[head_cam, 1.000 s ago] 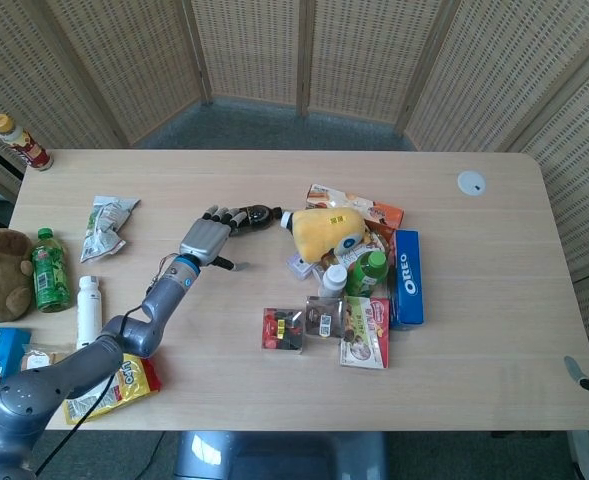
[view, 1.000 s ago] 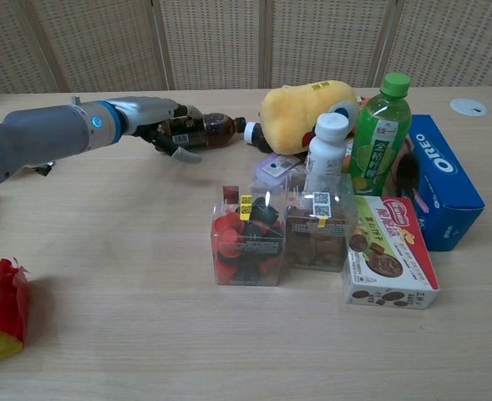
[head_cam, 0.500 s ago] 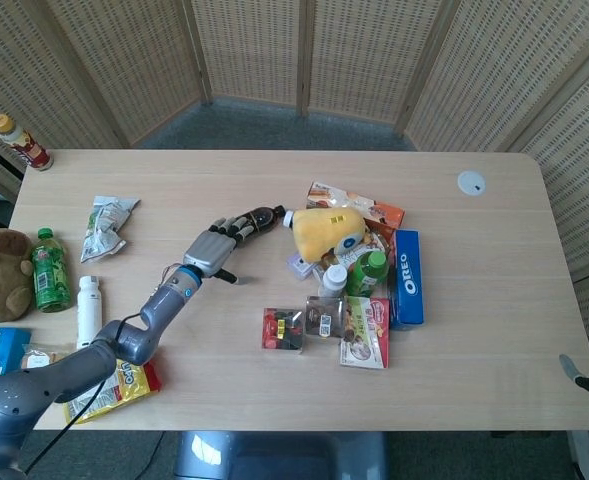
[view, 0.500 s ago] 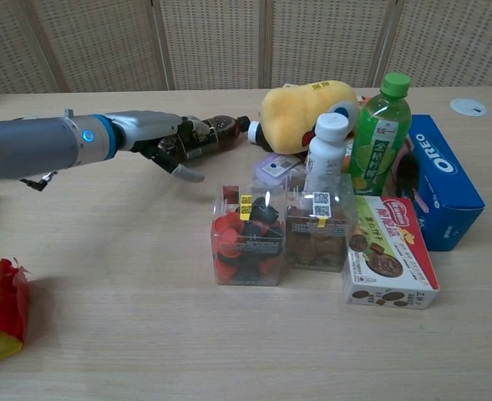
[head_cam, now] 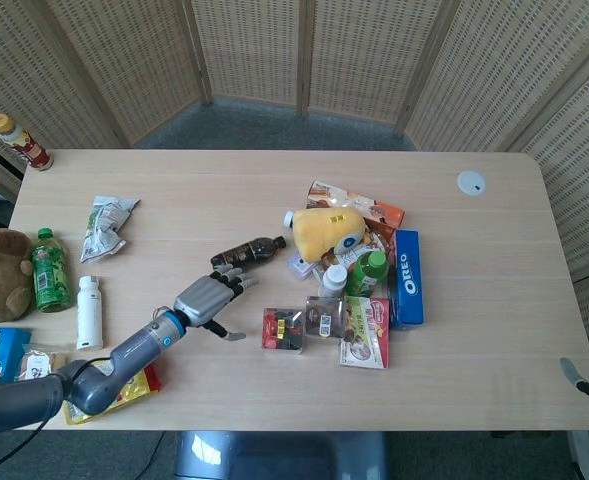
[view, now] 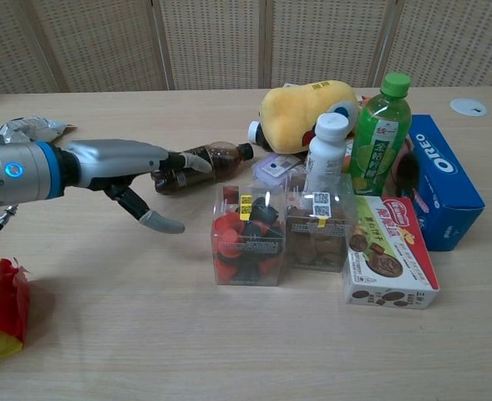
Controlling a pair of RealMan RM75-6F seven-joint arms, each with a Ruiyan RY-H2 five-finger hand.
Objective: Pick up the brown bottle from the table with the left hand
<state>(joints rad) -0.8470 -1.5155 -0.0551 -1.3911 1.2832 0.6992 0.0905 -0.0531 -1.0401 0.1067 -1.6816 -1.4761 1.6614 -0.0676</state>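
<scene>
The brown bottle (head_cam: 249,250) (view: 204,161) lies on its side on the table, its cap pointing toward the yellow plush toy. My left hand (head_cam: 206,300) (view: 112,163) hovers just on the near side of it, fingers stretched out and apart, holding nothing. From the head view a small gap shows between the fingertips and the bottle; in the chest view the fingertips overlap the bottle's base. The thumb points down toward the table. My right hand shows at the right edge of the head view.
The yellow plush toy (head_cam: 324,230) (view: 304,104) lies right of the bottle's cap. Two clear snack boxes (view: 247,234), a white bottle (view: 325,154), a green bottle (view: 377,134) and an Oreo box (head_cam: 407,275) cluster to the right. A yellow packet (head_cam: 124,385) lies near my forearm.
My left hand drew back from the bottle toward me with fingers spread. The bottle ended up nearer and further from the plush toy, lying free on the table.
</scene>
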